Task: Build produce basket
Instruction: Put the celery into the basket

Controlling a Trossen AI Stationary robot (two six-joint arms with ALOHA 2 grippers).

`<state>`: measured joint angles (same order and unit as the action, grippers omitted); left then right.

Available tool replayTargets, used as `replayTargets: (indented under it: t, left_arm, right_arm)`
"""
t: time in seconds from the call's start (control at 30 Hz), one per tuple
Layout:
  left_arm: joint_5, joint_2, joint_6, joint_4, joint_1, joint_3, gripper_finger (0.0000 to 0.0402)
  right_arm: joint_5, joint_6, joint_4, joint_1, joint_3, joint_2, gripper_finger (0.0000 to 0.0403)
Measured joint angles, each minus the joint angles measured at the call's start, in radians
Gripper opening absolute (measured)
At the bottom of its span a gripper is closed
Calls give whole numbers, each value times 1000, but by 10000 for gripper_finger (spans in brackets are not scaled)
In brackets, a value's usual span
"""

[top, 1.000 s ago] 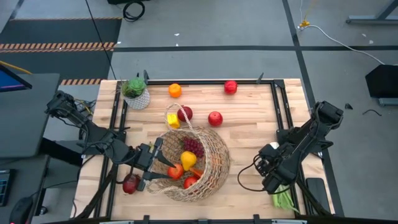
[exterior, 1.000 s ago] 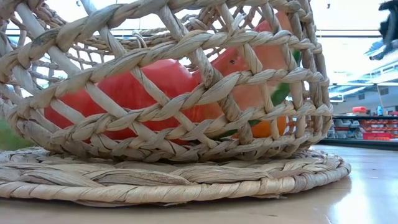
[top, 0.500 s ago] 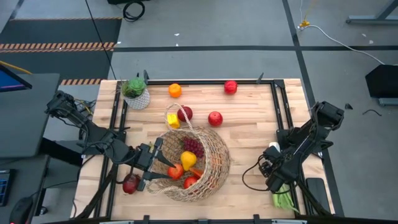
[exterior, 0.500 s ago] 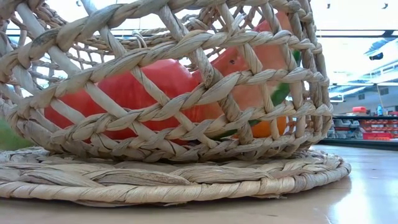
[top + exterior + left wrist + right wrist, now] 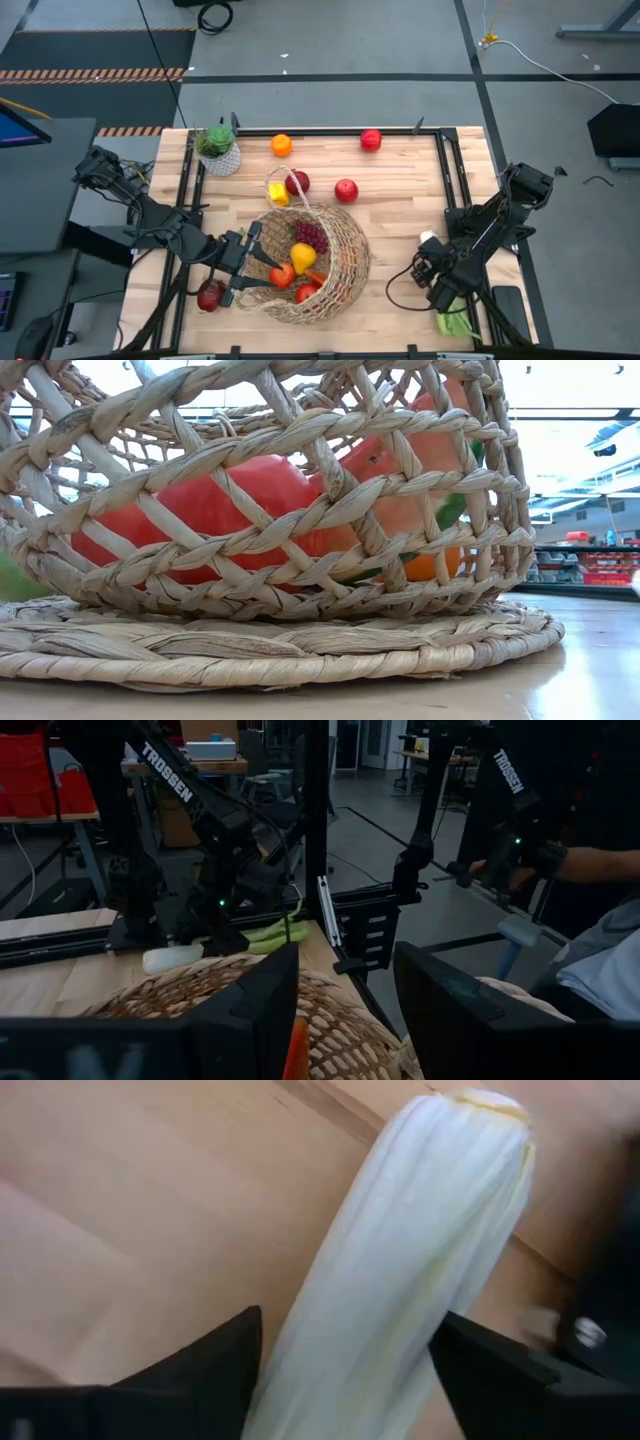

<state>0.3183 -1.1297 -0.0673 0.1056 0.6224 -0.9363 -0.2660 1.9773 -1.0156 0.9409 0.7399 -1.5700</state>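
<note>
The wicker basket (image 5: 325, 262) stands near the table's near edge and holds a pear (image 5: 303, 256), grapes (image 5: 310, 236) and red-orange produce (image 5: 215, 510). My left gripper (image 5: 240, 267) is open at the basket's left rim, with the weave (image 5: 200, 992) showing between its fingers; I cannot tell if it touches. A red apple (image 5: 210, 295) lies beside it on the table. My right gripper (image 5: 437, 275) is closing on the leek (image 5: 445, 290) at the near right. An orange (image 5: 281, 145) and red apples (image 5: 346, 190) lie on the far half of the table. My right gripper has the leek's white shaft (image 5: 350, 1350) between its two fingers, which lie across it and come from above. The white end (image 5: 428, 243) sticks out past the fingers toward the basket. The green leafy end (image 5: 455, 322) lies at the table's near right corner.
A potted green plant (image 5: 217, 148) stands at the far left corner. A yellow item (image 5: 278, 193) and a red apple (image 5: 297, 182) lie by the basket's loop handle. Dark frame rails (image 5: 452, 170) run along the table's sides. A person's arm (image 5: 600, 865) shows beyond the table.
My right gripper has come down around the leek. The leek's white end has swung toward the basket, while its green end has stayed at the near right corner.
</note>
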Motion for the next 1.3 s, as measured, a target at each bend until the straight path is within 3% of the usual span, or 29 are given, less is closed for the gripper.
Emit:
replayTargets:
  t: [0.33,0.53,0.83,1.0,1.17,1.3]
  left_arm:
    - [0,0,0,0,0,0,172]
    - [0,0,0,0,0,0,172]
    - [0,0,0,1,0,0,172]
    - [0,0,0,1,0,0,172]
    - [0,0,0,2,0,0,172]
    - [16,0,1,20,0,0,172]
  right_arm:
    - [-117,-96,85,0,11,0,134]
    - [-308,-189,31,-21,83,0,103]
    - [-581,-418,-341,-138,474,1,102]
    - [-735,-729,-309,-203,740,2,101]
    - [-675,-1144,-68,-304,920,2,101]
    - [-428,-1402,161,-394,980,2,101]
